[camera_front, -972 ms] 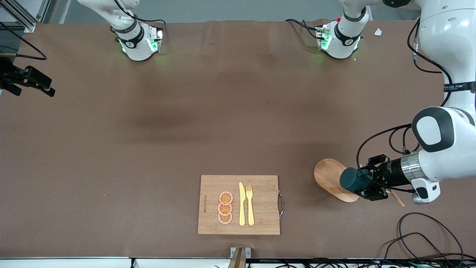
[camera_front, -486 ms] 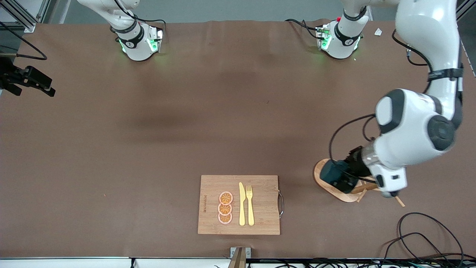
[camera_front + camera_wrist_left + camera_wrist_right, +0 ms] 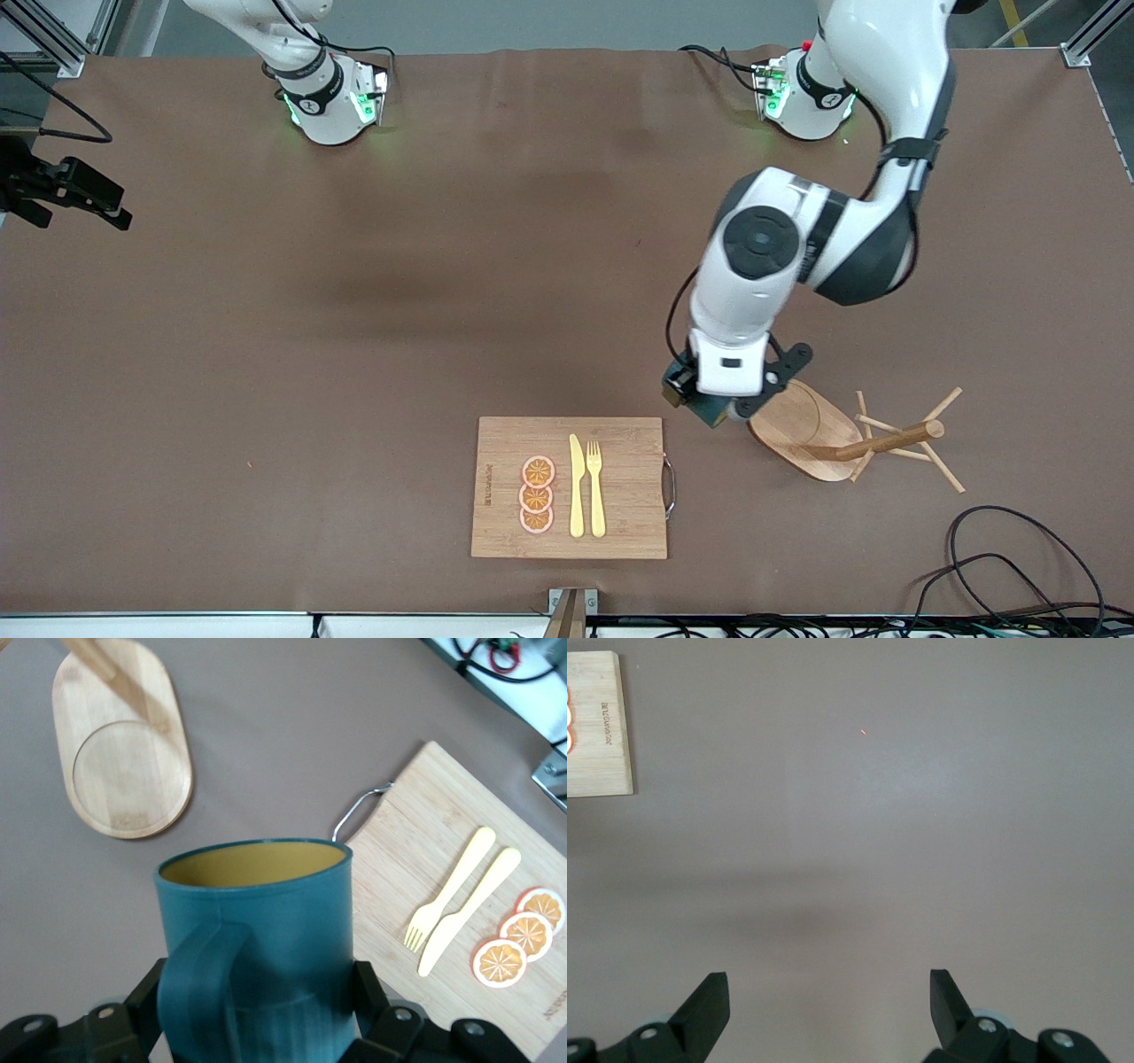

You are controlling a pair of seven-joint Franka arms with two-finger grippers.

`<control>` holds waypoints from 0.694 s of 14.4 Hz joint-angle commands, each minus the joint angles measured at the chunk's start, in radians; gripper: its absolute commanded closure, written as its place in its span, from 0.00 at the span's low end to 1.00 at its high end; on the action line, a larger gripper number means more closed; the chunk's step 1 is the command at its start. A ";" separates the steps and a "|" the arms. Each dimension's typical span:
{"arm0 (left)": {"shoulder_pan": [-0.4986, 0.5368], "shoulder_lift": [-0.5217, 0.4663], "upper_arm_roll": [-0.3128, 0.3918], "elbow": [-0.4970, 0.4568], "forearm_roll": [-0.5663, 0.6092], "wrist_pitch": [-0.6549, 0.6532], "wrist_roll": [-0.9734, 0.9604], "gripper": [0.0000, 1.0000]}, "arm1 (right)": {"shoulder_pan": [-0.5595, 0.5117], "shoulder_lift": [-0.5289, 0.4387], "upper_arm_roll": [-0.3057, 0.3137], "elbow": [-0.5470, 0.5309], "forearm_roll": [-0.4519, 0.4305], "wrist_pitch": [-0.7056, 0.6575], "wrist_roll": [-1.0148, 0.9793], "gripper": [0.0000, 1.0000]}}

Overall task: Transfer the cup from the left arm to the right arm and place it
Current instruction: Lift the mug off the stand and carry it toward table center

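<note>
The dark teal cup point(image 3: 257, 939), ribbed, with a handle and a yellowish inside, is held sideways in my left gripper point(image 3: 257, 1019), whose fingers press on its two sides. In the front view only a bit of the cup point(image 3: 709, 414) shows under the left gripper point(image 3: 713, 403), up over the table between the cutting board's handle and the wooden stand's oval base. My right gripper point(image 3: 826, 979) is open and empty above bare brown table, with a corner of the cutting board point(image 3: 598, 726) in its view.
A wooden mug stand with an oval base point(image 3: 802, 430) and a pegged post point(image 3: 895, 436) stands toward the left arm's end. A cutting board point(image 3: 620, 487) holds a yellow knife, a fork and orange slices. Black cables point(image 3: 1001, 549) lie near the front corner.
My left arm has swung from the left arm's end of the table toward the middle, carrying the cup off the stand's pegs and past the oval base. The stand's post now shows.
</note>
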 commanded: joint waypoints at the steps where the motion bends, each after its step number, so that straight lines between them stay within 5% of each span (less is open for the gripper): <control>1: -0.076 0.019 0.015 0.007 0.101 0.023 -0.013 0.35 | -0.009 -0.007 0.005 0.000 0.011 -0.006 -0.007 0.00; 10: -0.350 0.104 0.016 0.007 0.473 0.048 -0.222 0.35 | -0.007 -0.007 0.005 -0.002 0.011 -0.006 -0.007 0.00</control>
